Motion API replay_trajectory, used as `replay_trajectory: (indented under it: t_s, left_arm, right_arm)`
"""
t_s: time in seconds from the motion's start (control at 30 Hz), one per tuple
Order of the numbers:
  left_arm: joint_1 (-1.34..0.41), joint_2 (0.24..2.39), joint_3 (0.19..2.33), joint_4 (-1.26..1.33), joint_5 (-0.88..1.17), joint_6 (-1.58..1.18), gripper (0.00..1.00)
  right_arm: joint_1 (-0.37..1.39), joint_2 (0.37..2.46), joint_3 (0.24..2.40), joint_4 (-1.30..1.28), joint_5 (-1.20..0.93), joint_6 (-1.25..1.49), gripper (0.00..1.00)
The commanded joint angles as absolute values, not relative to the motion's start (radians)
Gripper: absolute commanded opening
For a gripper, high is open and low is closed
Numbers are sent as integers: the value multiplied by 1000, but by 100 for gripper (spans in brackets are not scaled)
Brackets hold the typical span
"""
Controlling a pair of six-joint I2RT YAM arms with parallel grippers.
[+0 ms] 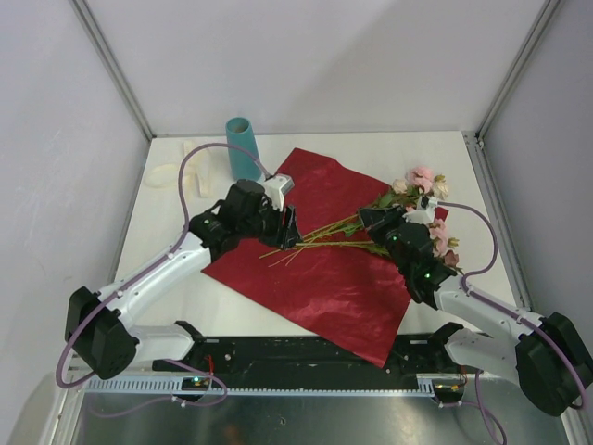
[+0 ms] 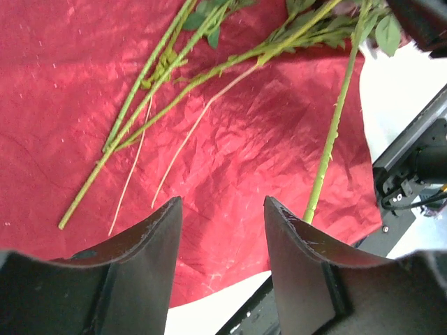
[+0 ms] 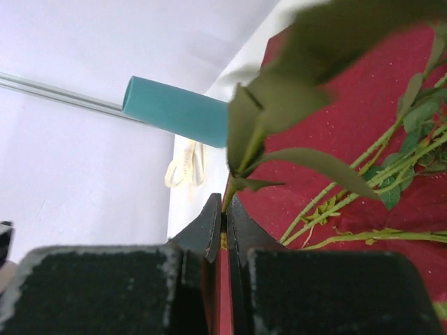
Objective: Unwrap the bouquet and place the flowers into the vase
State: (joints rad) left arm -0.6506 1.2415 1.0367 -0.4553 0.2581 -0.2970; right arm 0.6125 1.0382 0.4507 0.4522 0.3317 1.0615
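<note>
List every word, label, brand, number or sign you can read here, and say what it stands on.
None can be read.
The teal vase is plain.
The red wrapping paper carries no print.
The left arm and right arm show no legible marking in any view.

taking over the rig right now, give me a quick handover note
Left gripper: jaws open, empty, over the wrapping paper near the stem ends.
Right gripper: jaws shut on one flower by its leafy stem.
Other flowers lie on the paper, spread flat; vase stands far left, no flowers in it.
Done: bouquet unwrapped. Left: get every flower into the vase.
</note>
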Motion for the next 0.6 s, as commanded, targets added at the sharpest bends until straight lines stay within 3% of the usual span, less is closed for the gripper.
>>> replay_trajectory:
  t_s: [0.0, 0.23, 0.43, 0.57]
  left_arm:
    - [-656, 1230, 984, -427, 245, -311, 56]
    - [-630, 1196, 953, -455, 106, -322, 71]
    - [-598, 1165, 1060, -518, 22, -274, 91]
    - [-591, 1158, 1134, -559, -57, -232, 98]
  right_arm:
    - [599, 1020, 456, 554, 364, 1043, 0]
    - [579, 1015, 522, 496, 341, 923, 0]
    - [550, 970, 592, 392, 273, 795, 0]
    - [544, 951, 642, 327, 247, 729, 0]
